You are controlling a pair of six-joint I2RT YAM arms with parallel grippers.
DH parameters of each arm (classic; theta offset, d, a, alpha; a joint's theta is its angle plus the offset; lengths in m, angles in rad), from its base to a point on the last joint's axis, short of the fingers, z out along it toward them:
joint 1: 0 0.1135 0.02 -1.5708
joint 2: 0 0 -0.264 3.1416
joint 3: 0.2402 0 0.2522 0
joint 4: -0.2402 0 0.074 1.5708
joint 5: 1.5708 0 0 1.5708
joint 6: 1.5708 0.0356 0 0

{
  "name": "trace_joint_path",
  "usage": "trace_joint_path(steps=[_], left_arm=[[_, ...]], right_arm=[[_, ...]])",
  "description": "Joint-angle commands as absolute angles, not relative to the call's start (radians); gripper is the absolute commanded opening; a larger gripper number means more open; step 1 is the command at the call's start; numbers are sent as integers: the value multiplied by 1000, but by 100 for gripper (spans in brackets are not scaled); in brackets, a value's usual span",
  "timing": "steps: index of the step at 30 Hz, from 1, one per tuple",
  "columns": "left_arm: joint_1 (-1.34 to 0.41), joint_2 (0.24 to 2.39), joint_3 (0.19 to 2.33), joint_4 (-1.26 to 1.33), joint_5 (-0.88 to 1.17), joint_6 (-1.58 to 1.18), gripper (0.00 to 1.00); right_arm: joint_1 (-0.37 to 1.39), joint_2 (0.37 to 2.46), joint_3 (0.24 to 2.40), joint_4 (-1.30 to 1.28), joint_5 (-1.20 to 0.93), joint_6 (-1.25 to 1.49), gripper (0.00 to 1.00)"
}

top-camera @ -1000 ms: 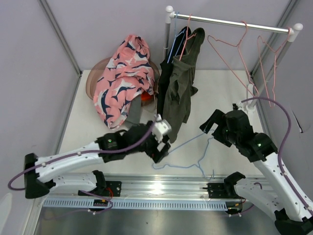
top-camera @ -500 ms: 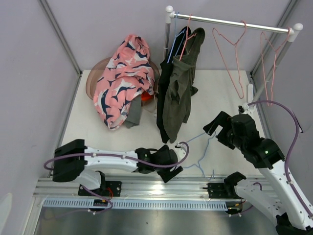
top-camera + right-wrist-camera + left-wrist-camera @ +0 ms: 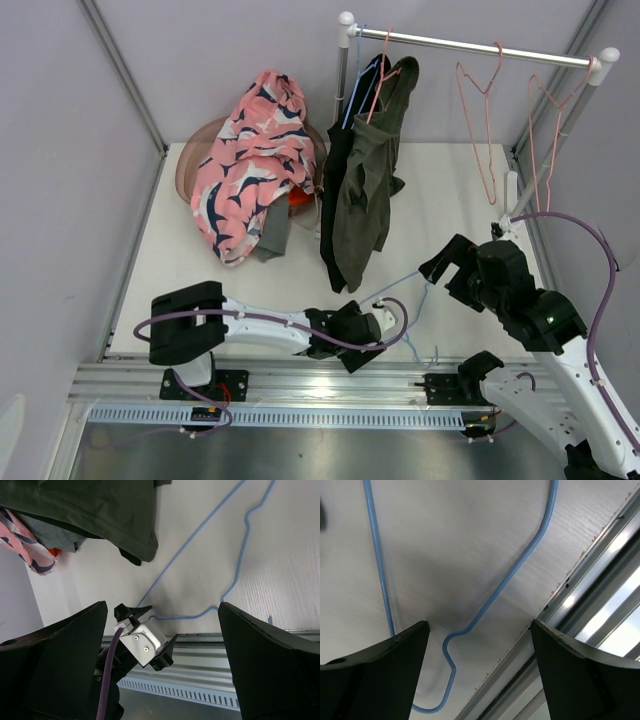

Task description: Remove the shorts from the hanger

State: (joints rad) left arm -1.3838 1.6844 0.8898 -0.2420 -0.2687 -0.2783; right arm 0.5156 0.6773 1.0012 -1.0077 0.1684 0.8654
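Olive shorts [image 3: 365, 190] and black shorts [image 3: 335, 180] hang on hangers at the left end of the rail [image 3: 470, 45]. Pink patterned shorts [image 3: 250, 160] lie piled over a basket, with an orange piece [image 3: 300, 198] and a grey-green piece [image 3: 275, 235] under them. A bare blue hanger [image 3: 400, 300] lies on the table. My left gripper [image 3: 362, 345] is open and empty, low over the hanger wire [image 3: 490, 600] at the table's front edge. My right gripper [image 3: 448, 275] is open and empty, above the hanger's right part [image 3: 235, 580].
Two bare pink hangers [image 3: 480, 120] [image 3: 545, 130] hang on the right half of the rail. A brown basket [image 3: 195, 160] stands at the back left. The metal front rail [image 3: 590, 605] runs just beside my left gripper. Rack posts stand at the back and the right.
My left arm has drawn back from the hem of the olive shorts to the table's front edge and folded. My right arm has backed off a little. The pink hangers have turned on the rail.
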Motion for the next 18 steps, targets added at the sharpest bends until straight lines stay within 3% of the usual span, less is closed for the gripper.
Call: trace_joint_path(steps=[1,3,11,17,18], left_arm=[[-1388,1730,928,-190,-226,-273,86],[-1388,1736,927,-186,-195,-279,73],[-1390,1683,876,-178,-138,-307,45],[-1399,1663,818,-158,-111,-327,13],[-1401,1661,809,-152,-106,-331,4]], right_arm=[[520,670,991,-1000,179,882,100],[520,670,988,-1002,179,884,100],[522,670,986,-1005,184,885,99],[520,651,982,-1022,193,893,99],[520,646,982,-1025,195,894,99]])
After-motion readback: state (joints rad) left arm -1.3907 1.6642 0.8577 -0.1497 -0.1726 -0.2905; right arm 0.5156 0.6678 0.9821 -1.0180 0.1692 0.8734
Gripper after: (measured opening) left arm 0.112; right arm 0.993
